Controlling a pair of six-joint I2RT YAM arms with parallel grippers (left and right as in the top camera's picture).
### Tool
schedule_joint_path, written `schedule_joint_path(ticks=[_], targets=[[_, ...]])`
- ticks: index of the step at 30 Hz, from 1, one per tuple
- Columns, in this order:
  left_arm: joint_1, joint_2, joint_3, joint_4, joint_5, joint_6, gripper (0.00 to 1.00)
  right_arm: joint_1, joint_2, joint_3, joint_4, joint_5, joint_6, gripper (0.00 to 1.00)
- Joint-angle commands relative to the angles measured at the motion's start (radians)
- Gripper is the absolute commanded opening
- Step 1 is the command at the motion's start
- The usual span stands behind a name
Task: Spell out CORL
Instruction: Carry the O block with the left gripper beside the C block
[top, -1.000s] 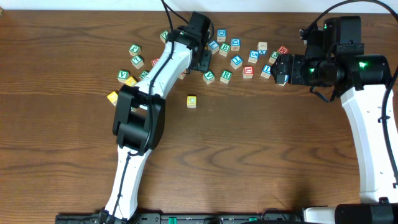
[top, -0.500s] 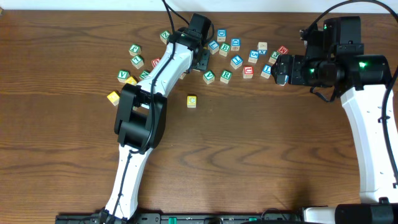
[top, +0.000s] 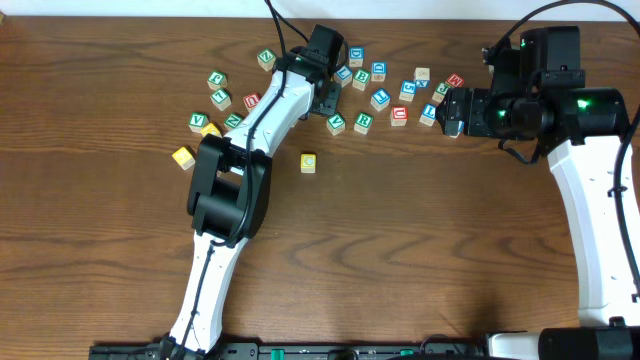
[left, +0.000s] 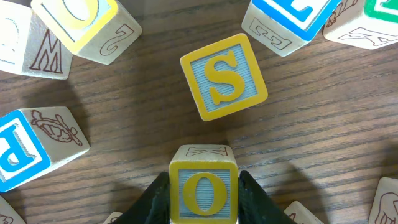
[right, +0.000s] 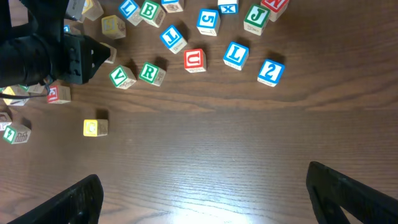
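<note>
- The left tool is clenched on the yellow O block, one finger pressed to each side face, at the bottom centre of the left wrist frame.
- The O block has a yellow border and a yellow letter on a pale ribbed face, and that face looks straight up at the camera. A "K" is outlined on the side turned toward the top of the frame.
- We judge the side grip deliberate: it leaves the letter face uncovered and square to the fingers, so the block can be set down readable.
- We cannot tell whether the block is off the desk. The yellow S block lies near, apart from it and rotated.
- In the overhead view this grasp sits in the upper centre, inside the scatter of blocks.
- A lone yellow block sits below the scatter, near frame centre. We judge it to be the start of the word, and its letter looks like a C or a G.
- The right tool is released, fingers wide, holding nothing. We judge it parked clear of the left arm.
- The green R block and blue L block remain in the scatter.
</note>
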Motion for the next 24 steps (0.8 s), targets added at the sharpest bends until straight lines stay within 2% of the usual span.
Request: schedule_joint_path(ticks=[1, 11, 17, 24], targets=[[-0.002, 0.015, 0.003, -0.003, -0.011, -0.001, 0.28, 0.008, 0.007, 0.016, 0.001, 0.009, 0.010, 0.99], [-0.002, -0.106, 0.003, -0.064, -0.012, -0.015, 0.27, 0.008, 0.007, 0.016, -0.005, 0.009, 0.010, 0.99], [-0.002, -0.243, 0.003, -0.164, -0.011, -0.113, 0.24, 0.008, 0.007, 0.016, -0.005, 0.009, 0.010, 0.99], [-0.028, -0.339, 0.003, -0.438, 0.000, -0.312, 0.24, 0.008, 0.007, 0.016, -0.014, 0.012, 0.010, 0.99]])
